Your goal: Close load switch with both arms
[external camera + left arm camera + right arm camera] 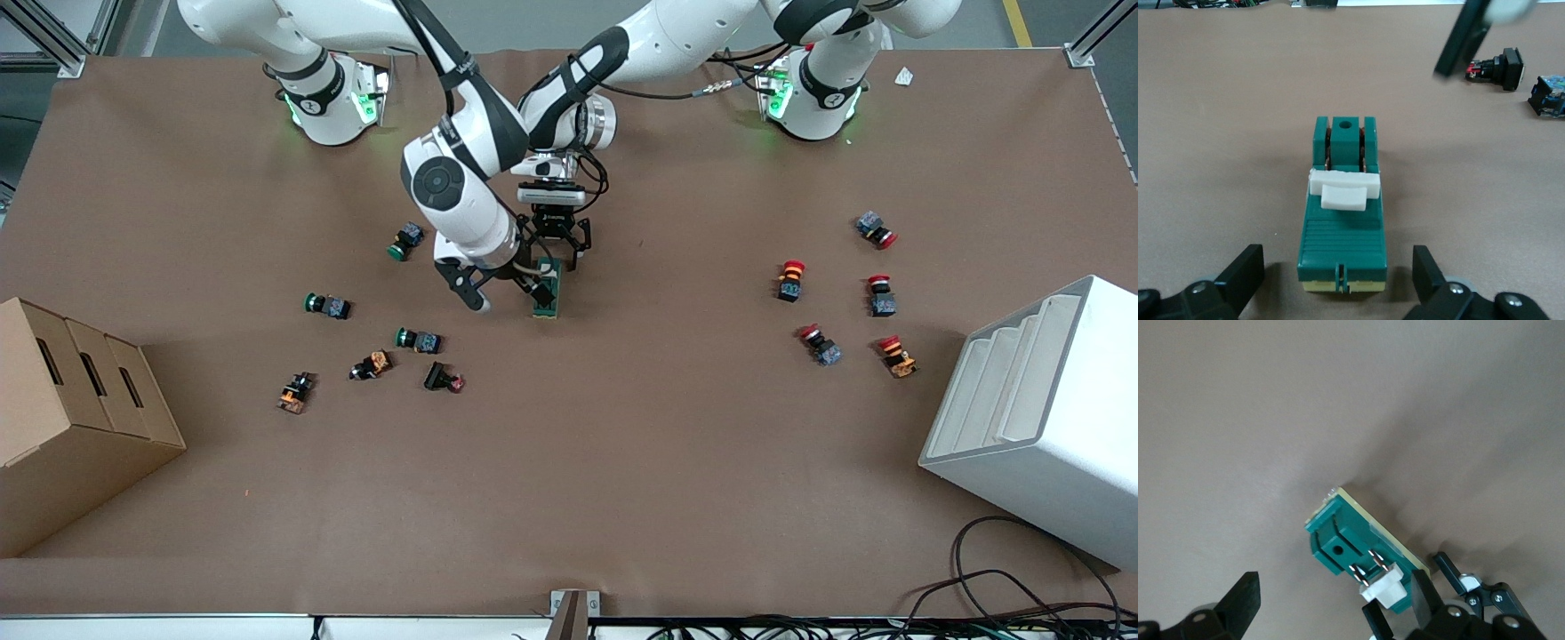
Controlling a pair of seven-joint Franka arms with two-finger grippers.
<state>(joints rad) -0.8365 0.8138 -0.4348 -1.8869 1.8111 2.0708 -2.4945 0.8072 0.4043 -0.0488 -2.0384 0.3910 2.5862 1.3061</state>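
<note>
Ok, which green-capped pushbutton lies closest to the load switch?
The green-capped pushbutton farthest from the front camera, beside the right arm's wrist; the other two lie nearer the cardboard box.

Table (569,498): wide, covered in brown matte sheet, evenly lit.
Cardboard box (71,418): on the table at the right arm's end, slots in its top.
White stepped bin (1040,418): on the table at the left arm's end.
Cables (1022,587): black, looped beside the white stepped bin, at the table edge.
Floor (1058,22): grey, with a yellow stripe.
</note>
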